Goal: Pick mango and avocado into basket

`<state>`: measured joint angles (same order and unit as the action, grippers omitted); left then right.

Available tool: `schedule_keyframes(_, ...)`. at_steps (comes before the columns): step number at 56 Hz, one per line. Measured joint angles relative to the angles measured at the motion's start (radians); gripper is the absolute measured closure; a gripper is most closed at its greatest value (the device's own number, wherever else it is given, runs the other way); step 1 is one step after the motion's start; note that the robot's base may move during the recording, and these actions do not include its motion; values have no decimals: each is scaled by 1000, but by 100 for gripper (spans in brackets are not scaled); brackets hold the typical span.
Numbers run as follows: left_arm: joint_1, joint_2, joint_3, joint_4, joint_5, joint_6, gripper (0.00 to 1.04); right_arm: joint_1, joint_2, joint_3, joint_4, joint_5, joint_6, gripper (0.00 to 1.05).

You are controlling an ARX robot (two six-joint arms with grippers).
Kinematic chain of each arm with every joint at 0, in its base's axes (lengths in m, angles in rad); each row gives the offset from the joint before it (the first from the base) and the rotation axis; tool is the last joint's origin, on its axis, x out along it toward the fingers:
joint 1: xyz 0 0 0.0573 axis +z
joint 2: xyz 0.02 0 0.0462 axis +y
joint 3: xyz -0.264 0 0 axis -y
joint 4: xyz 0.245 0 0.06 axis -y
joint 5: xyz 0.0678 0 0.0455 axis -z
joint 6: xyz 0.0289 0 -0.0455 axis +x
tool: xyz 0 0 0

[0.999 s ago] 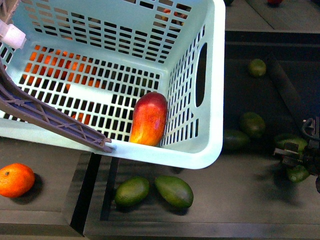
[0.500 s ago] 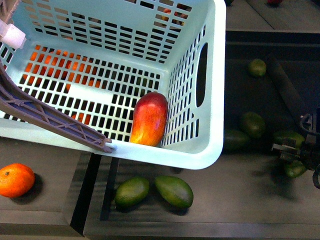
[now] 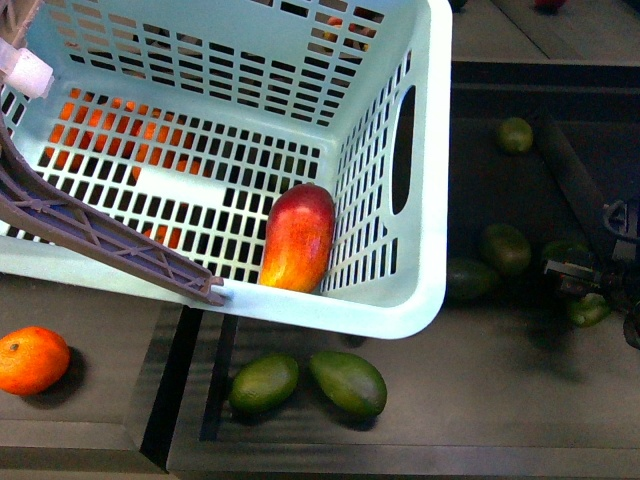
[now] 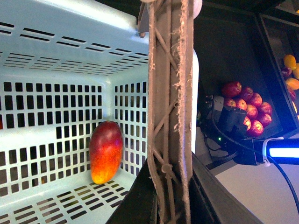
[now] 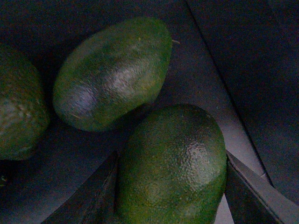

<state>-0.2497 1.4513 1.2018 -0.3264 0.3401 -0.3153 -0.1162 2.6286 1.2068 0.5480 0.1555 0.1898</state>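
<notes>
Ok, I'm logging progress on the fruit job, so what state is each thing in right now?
mango: inside the basket, lying against its side wall.
avocado: outside the basket, held by the right gripper.
basket: holds the mango, no avocado.
handle: slanting across the front rim, held by the left gripper.
right gripper: shut on the avocado.
left gripper: shut on the handle.
</notes>
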Motion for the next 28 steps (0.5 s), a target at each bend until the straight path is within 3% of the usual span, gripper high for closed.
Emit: schedule_keyframes(28, 0, 0, 0, 0, -1, 0, 94, -19, -274, -112, 10, -93, -8, 49)
